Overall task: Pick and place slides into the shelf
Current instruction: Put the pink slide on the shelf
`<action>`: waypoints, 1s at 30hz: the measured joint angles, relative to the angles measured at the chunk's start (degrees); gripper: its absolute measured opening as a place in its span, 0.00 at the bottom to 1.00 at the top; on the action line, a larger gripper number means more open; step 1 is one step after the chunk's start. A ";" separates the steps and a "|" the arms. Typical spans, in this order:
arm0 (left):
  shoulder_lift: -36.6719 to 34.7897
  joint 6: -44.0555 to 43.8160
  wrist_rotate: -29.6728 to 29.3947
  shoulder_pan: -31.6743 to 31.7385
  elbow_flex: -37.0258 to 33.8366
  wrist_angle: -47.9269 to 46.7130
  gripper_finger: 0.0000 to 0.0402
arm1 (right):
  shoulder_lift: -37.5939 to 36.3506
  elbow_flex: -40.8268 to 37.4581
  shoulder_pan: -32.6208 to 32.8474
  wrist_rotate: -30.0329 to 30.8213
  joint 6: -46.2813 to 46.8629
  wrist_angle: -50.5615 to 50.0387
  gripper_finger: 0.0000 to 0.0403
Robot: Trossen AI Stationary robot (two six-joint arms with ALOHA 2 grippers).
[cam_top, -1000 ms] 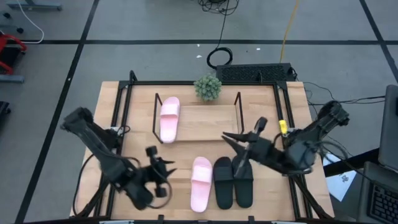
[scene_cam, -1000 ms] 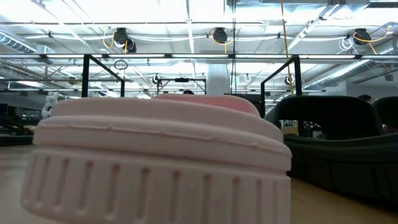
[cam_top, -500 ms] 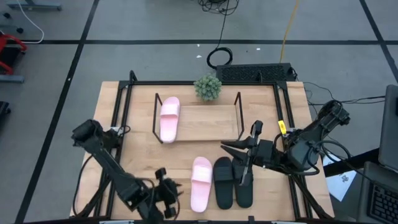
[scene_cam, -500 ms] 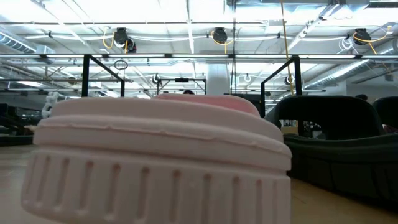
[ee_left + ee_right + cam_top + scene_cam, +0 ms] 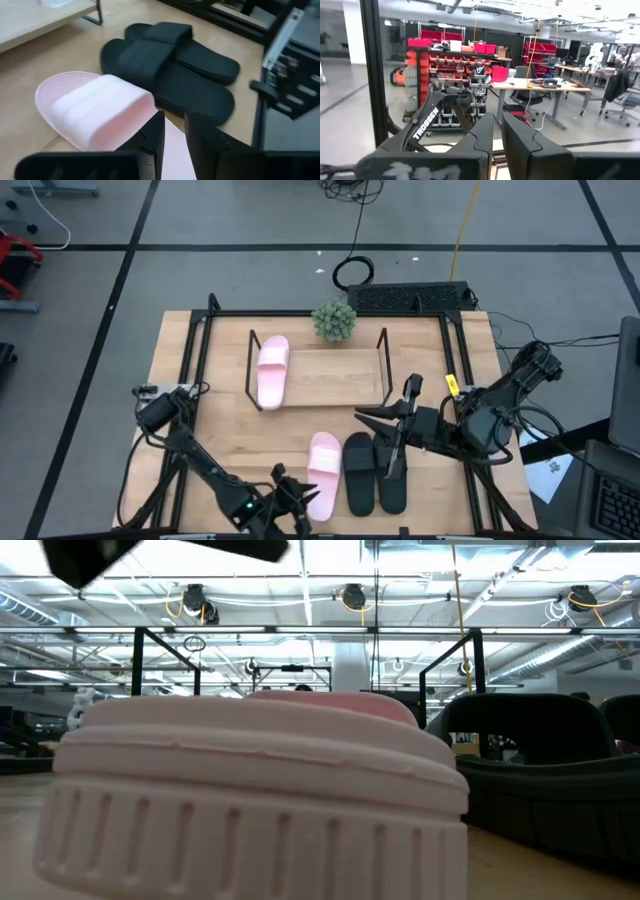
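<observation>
Shelf sits mid-surface, one slide lying on its left end. Potted plant just behind the shelf. In front of the shelf, three slides in a row: one left, two touching side by side to its right. Left end effector at the front-left slide's near end, possibly touching it. Right end effector front-right of the shelf.

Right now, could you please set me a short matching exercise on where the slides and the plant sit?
Things:
1. pink slide with the left gripper at its heel
2. other pink slide
3. black pair
4. potted plant

Places:
A. on the shelf board
B. tabletop, beside the near pink slide
C. near table edge
D. behind the shelf

Pairs: 1-C, 2-A, 3-B, 4-D
</observation>
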 joint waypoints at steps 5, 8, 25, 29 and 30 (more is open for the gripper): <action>-0.06 2.84 0.27 1.95 0.02 -0.77 0.18 | 0.02 0.00 0.00 0.02 -2.02 -1.93 0.07; -0.06 3.21 3.53 2.50 0.02 -3.96 0.18 | -0.02 0.00 0.00 0.02 -2.23 -2.76 0.07; -0.06 -11.22 11.13 -0.13 0.00 -20.83 0.27 | -0.02 0.00 0.00 0.02 -1.97 -6.02 0.07; -0.06 -13.14 9.22 -0.22 0.00 -20.86 0.41 | -0.02 0.00 0.00 0.02 -1.95 -6.02 0.07; -0.06 -13.50 9.12 -0.16 0.00 -20.86 0.44 | -0.02 0.00 0.00 0.02 -1.95 -6.02 0.07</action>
